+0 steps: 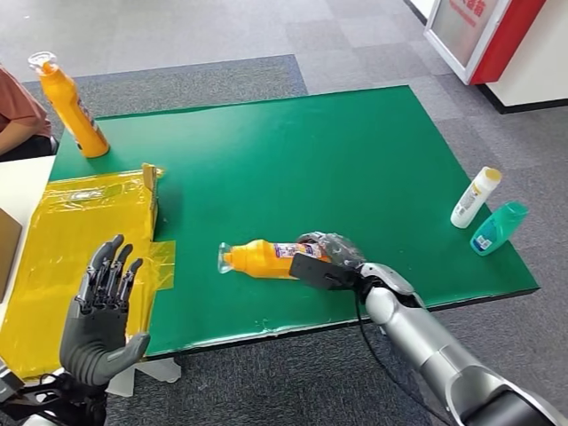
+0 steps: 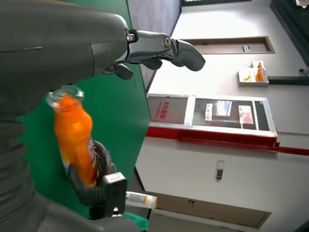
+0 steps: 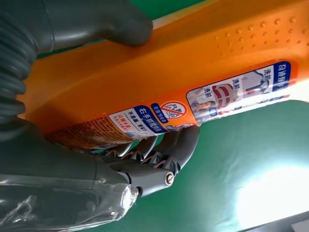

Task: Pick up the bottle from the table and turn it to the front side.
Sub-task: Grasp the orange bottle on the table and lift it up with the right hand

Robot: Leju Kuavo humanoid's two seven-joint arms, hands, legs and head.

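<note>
The orange bottle (image 1: 268, 259) lay on its side near the front edge of the green surface (image 1: 321, 151), its clear cap end pointing left and its labelled base end to the right. The right hand (image 1: 326, 259) was clamped around that base end; in the right wrist view the thumb (image 3: 109, 21) pressed on one side of the orange body and the darker fingers (image 3: 160, 150) curled under the label on the other. The bottle appeared to be touching the surface, though whether it was slightly raised could not be told.

The left hand (image 1: 104, 311) hovered at the near left, above the yellow bag (image 1: 74, 240), upright with its fingers spread and holding nothing.

A second orange bottle (image 1: 67, 102) stood tilted at the far left corner of the surface. Near the right edge stood a white bottle (image 1: 476, 197) and, just beside it, a teal bottle (image 1: 499, 227). A person's sleeve (image 1: 20, 106) showed at the far left.
</note>
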